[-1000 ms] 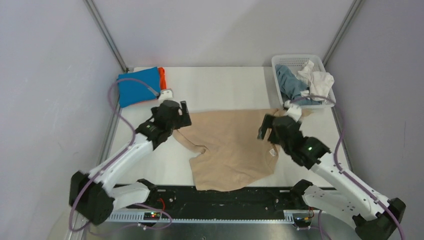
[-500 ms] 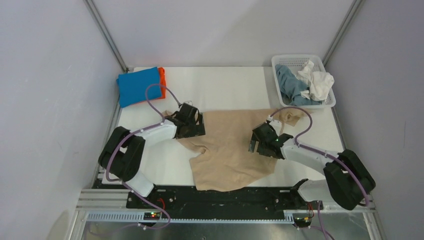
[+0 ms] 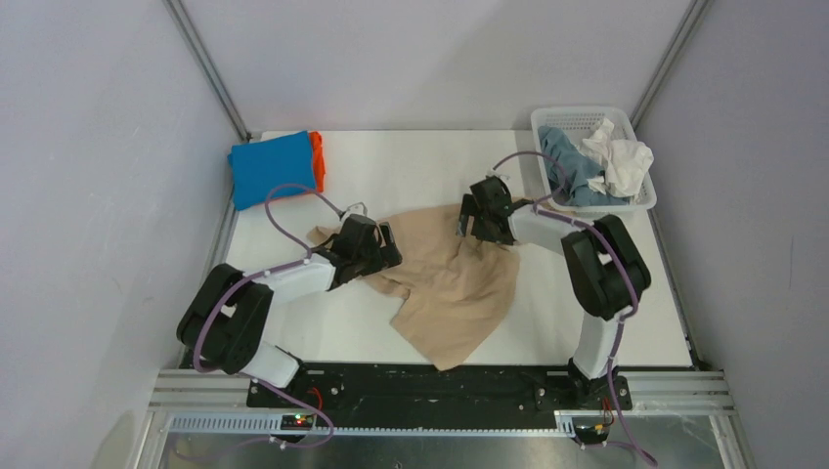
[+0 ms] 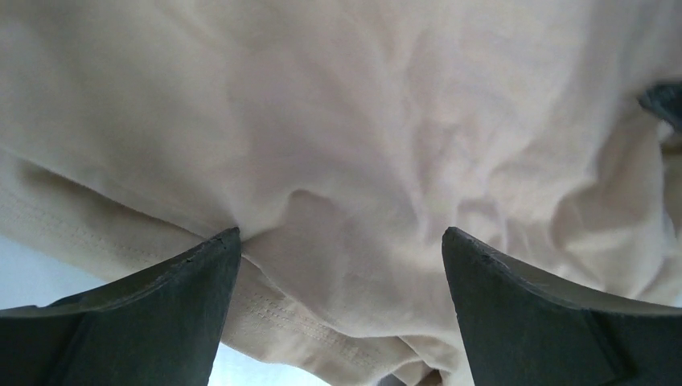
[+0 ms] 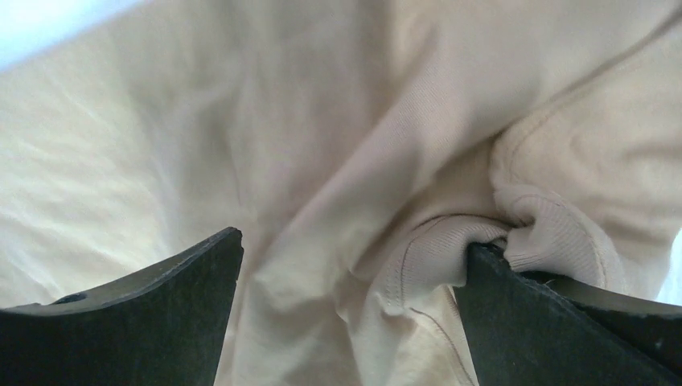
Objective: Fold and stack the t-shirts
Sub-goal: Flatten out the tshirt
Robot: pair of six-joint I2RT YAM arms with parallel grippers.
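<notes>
Beige tee (image 3: 459, 283) lies rumpled under left gripper (image 3: 384, 246) and right gripper (image 3: 476, 221), both wide, gripping nothing; seemingly the flattening step; next, pinch edges, pull apart.

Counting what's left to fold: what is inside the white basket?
The basket holds a crumpled grey-blue tee with a white tee beside it. Anything beneath them is covered.
</notes>
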